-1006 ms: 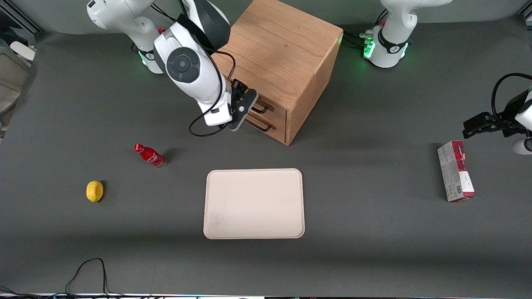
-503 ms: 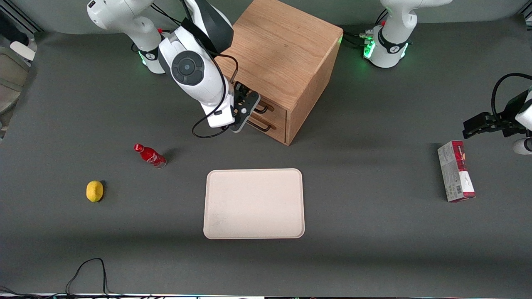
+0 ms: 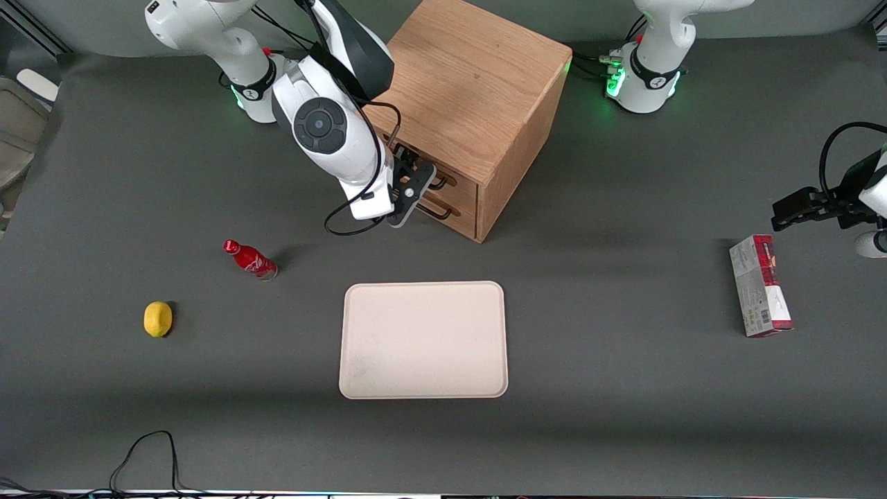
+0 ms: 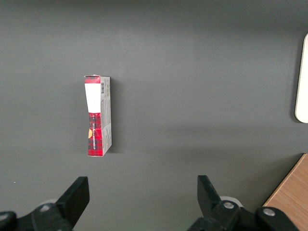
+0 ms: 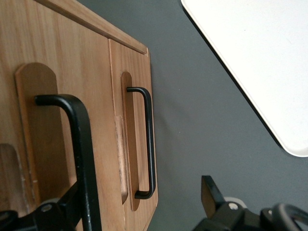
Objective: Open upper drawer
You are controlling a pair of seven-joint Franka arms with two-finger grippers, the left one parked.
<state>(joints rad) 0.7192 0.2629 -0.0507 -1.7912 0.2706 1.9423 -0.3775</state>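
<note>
We log the gripper (image 3: 418,181) right at the cabinet (image 3: 478,104) front, level with the upper drawer (image 3: 450,181), which sits shut in the cabinet above the lower drawer (image 3: 443,208). In the right wrist view the fingers (image 5: 209,195) stand spread apart, released, with the upper handle (image 5: 79,144) lying between them and nothing yet clamped; the lower handle (image 5: 147,144) shows just beside it. We judge the main risk to be a poor closure: the bar sits close to one finger rather than centred, so the fingers could pinch it off-centre and slip off once the pull starts. A second risk is dragging the cabinet across the table (image 3: 624,388) toward the tray (image 3: 423,339) if the drawer binds.
</note>
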